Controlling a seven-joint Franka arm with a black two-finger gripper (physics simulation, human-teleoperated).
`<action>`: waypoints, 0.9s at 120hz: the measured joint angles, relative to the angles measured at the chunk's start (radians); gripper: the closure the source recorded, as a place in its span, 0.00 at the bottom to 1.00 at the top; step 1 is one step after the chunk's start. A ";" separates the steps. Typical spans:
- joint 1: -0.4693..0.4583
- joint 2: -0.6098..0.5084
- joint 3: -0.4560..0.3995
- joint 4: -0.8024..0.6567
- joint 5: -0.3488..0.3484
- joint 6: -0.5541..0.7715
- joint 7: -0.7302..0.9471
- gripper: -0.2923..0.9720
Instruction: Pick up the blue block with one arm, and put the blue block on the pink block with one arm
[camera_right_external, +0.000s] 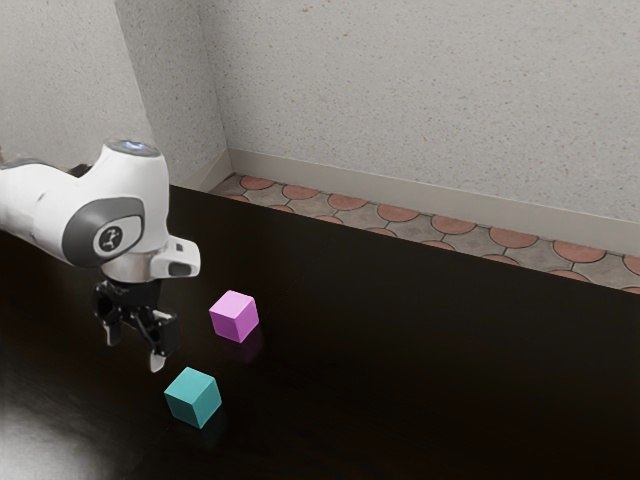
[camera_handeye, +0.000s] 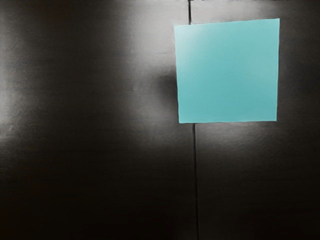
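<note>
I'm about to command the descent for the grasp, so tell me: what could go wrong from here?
1. The gripper hangs open beside the blue block, not over it; a straight descent would likely miss or clip it.
2. The pink block stands close by; a nudged blue block might bump it.

No readable text or numbers. Only sign: a small white emblem on the grey round cap (camera_right_external: 108, 236) of my arm (camera_right_external: 40, 200), left side of the exterior frame; too small to make out as letters or a brand. Wrist frame: blue block (camera_handeye: 227, 70), top face plain colour, unmarked.
</note>
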 joint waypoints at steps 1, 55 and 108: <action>0.000 0.004 0.000 0.000 0.001 0.004 -0.003 0.23; -0.010 0.242 -0.005 0.009 0.015 0.196 -0.126 0.23; -0.001 0.359 -0.008 0.018 0.021 0.304 -0.184 0.43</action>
